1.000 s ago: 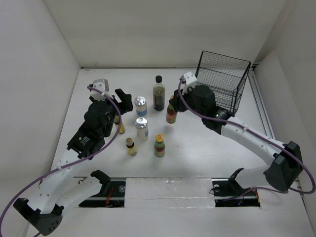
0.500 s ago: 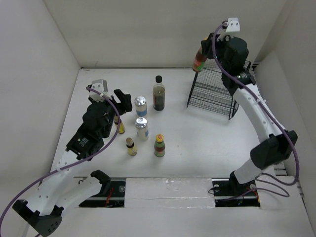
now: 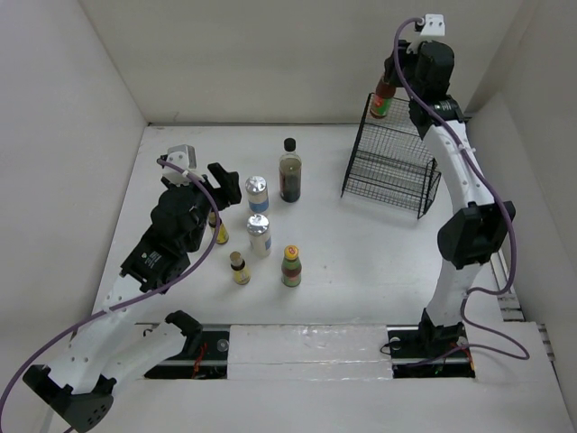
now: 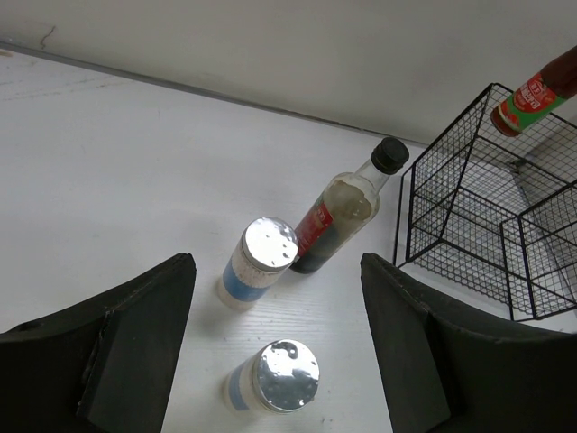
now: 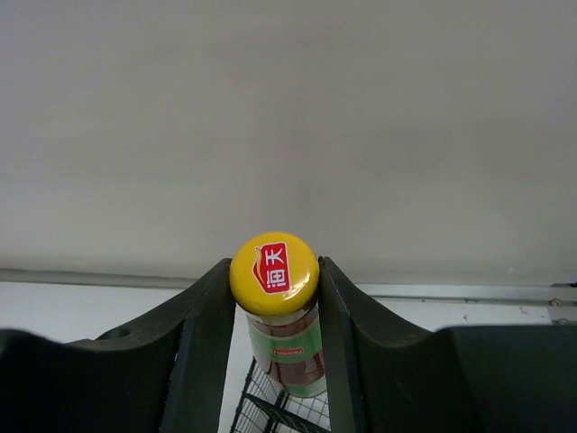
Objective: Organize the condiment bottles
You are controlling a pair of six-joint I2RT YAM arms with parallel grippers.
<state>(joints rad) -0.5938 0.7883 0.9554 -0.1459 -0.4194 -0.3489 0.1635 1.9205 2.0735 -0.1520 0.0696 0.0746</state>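
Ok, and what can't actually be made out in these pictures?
Top external: one tiny yellow bottle is partly hidden by the left gripper; all labels are too small to read.
Right wrist: the black wire basket is mostly hidden by the right gripper and bottom edge.
Left wrist: the held brown bottle is cut off by the right edge; its cap is out of view.

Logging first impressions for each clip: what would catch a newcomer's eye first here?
The right gripper is raised high at the far right, shut on a brown bottle that hangs above the basket. The other bottles, six of them, stand clustered on the table, just ahead of the open left gripper.
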